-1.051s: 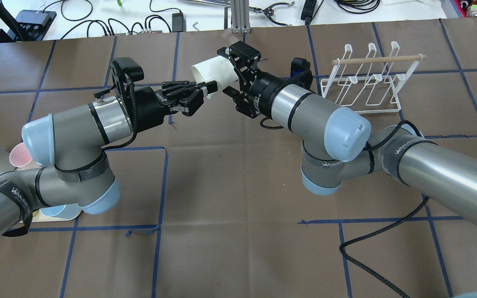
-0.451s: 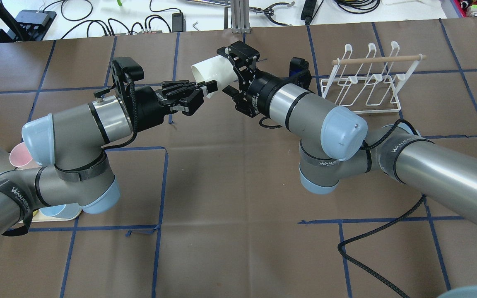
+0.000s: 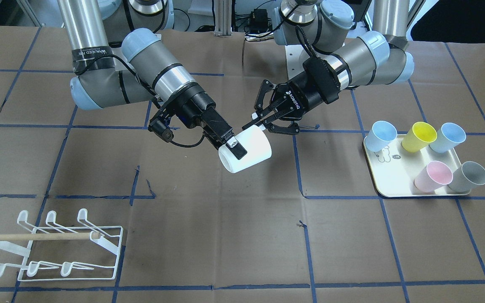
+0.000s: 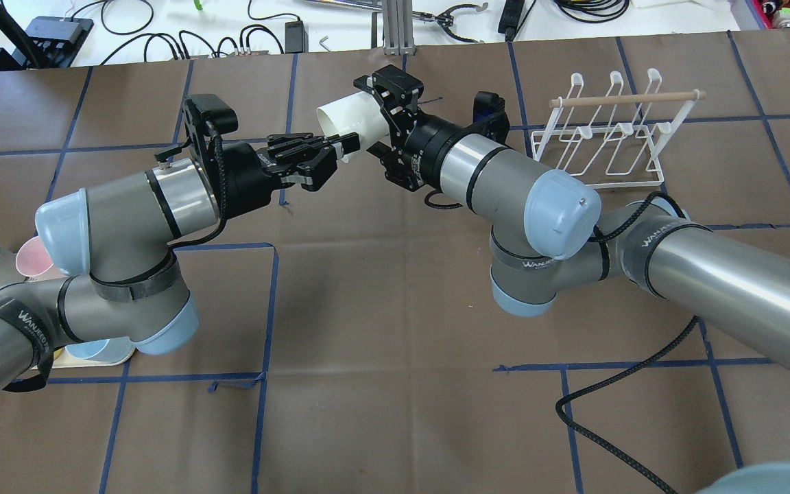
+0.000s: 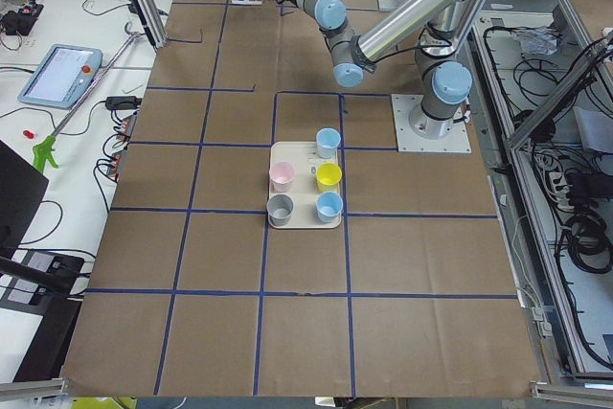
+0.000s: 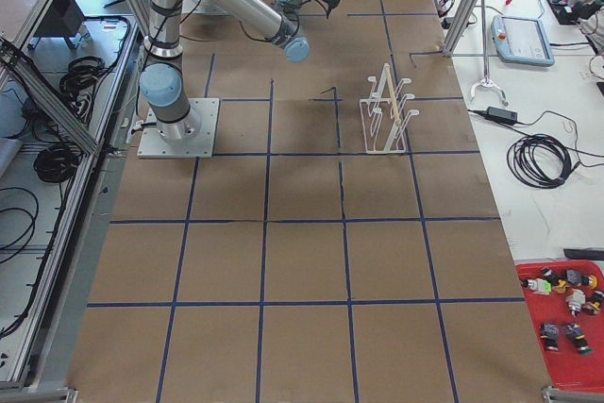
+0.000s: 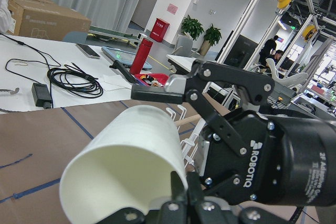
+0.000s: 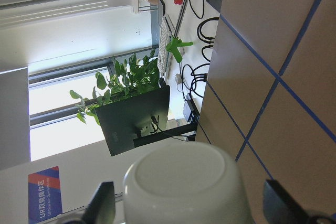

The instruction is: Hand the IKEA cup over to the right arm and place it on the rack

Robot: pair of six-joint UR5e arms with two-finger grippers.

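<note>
Front-facing view: the left gripper pinches one end of a white cup held in the air, and the right gripper is spread around its body.

Overhead view: the rack stands well apart, out past the right gripper's wrist.

Right wrist view: the cup's base sits between parted fingers — a gap on each side.

The left arm and right arm are silver-grey with pale-blue caps (black white-lettered bands).

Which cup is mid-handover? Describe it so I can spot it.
Look above the table's middle, where the left arm and right arm meet. The cup hangs sideways between their jaws. It alone is white; the coloured cups sit on the tray.
</note>
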